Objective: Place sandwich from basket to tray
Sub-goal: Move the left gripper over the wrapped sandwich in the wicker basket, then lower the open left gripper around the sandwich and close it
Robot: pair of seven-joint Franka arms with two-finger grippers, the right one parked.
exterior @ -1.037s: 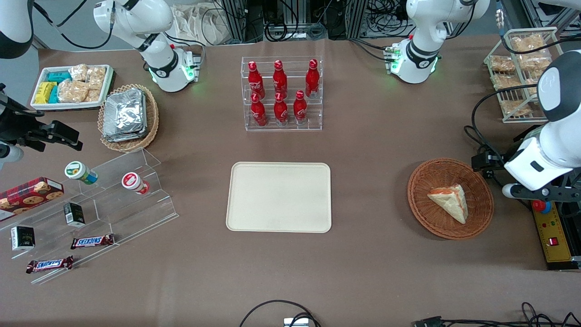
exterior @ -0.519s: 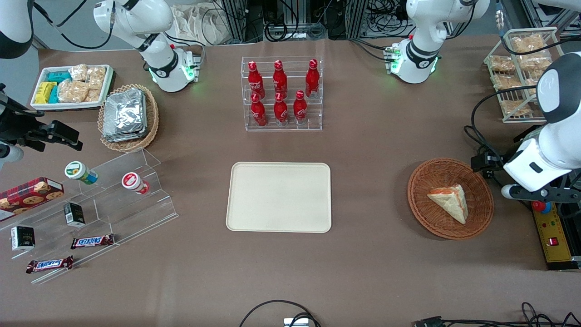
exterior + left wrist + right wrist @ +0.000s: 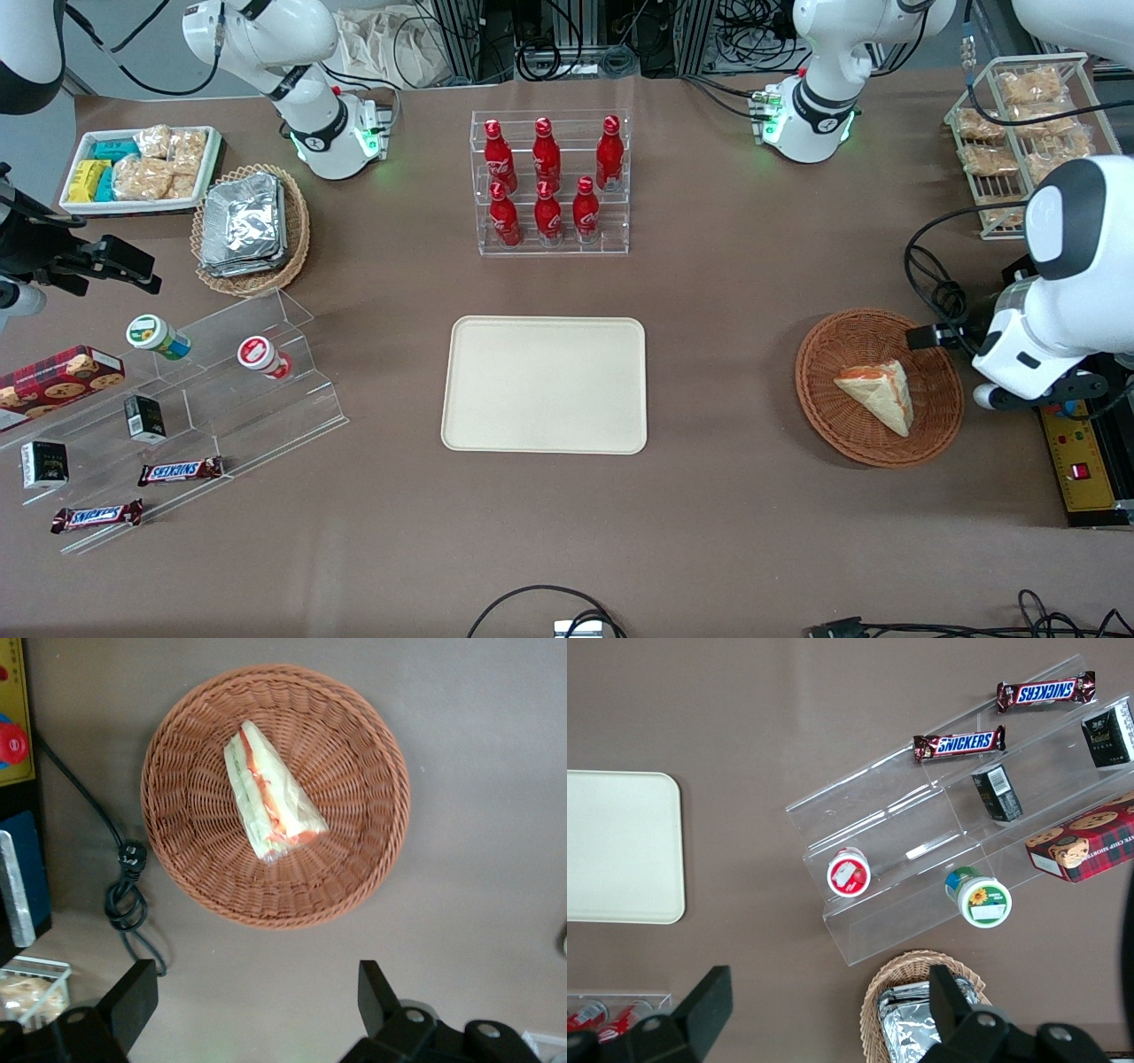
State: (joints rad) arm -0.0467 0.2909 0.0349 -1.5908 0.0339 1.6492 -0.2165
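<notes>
Left wrist view: the tool [image 3: 252, 1005] hovers above the wicker basket [image 3: 182, 828], fingers apart (nothing held); descending off-centre could nudge the sandwich [image 3: 270, 793] against the rim.

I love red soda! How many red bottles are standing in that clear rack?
6 red bottles in the clear rack: three on the upper step, three on the lower step nearer the camera. None seem hidden.
</notes>
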